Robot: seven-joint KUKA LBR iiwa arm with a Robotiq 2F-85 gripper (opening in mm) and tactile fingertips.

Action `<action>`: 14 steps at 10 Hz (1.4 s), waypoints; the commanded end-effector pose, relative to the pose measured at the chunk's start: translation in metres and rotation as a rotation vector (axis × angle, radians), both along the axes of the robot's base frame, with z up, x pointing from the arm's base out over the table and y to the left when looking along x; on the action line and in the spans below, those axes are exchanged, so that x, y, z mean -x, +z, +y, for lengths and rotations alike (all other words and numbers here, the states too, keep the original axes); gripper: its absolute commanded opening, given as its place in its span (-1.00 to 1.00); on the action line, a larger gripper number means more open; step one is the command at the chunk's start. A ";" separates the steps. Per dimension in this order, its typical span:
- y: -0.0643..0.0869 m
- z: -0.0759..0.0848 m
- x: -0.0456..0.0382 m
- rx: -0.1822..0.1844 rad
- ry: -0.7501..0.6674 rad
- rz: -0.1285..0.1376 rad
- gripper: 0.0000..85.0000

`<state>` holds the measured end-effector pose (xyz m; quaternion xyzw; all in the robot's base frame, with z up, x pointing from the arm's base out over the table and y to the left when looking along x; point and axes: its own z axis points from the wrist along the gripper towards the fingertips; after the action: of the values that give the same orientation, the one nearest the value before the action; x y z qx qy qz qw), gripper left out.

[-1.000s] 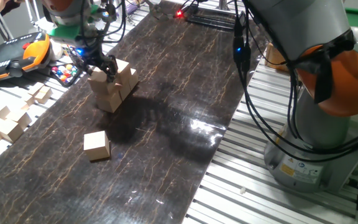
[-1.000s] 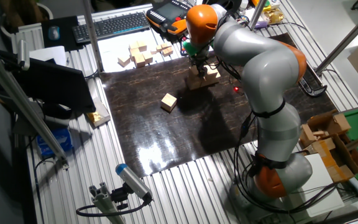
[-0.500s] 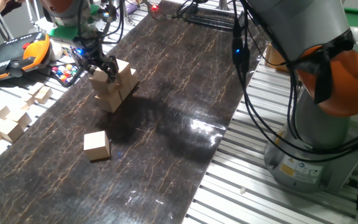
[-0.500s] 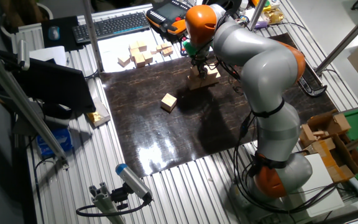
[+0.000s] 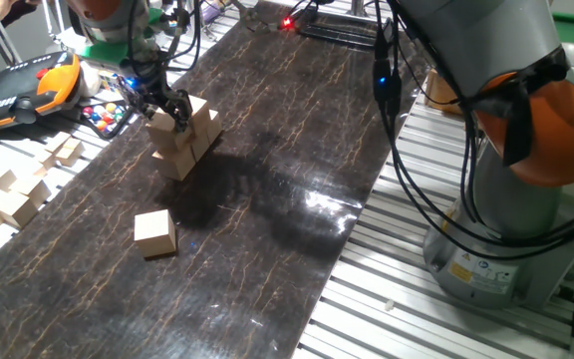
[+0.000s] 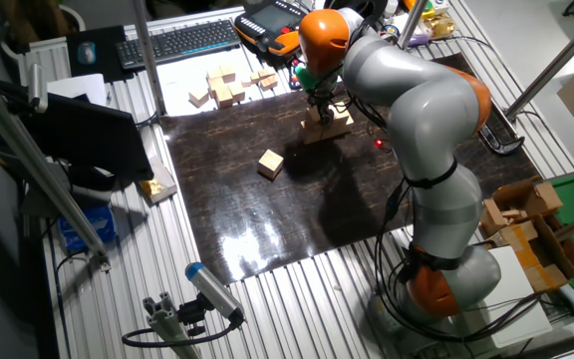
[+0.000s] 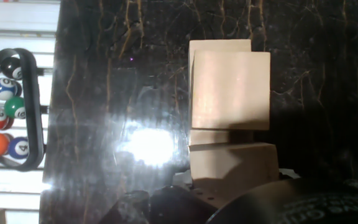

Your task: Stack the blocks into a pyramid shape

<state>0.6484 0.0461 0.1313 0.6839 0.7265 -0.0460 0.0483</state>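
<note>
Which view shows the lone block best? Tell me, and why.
One fixed view: the lone block sits large and unobstructed on the dark mat, apart from the stack. The other fixed view shows it small. The hand view misses it entirely.
</note>
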 end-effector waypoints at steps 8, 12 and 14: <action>-0.007 -0.008 0.0013 -0.015 -0.017 0.003 -0.98; -0.011 -0.012 0.0014 -0.020 -0.013 0.003 -0.98; -0.014 -0.014 0.0013 -0.024 -0.012 0.000 -0.98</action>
<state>0.6472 0.0318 0.1173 0.6891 0.7226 -0.0375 0.0395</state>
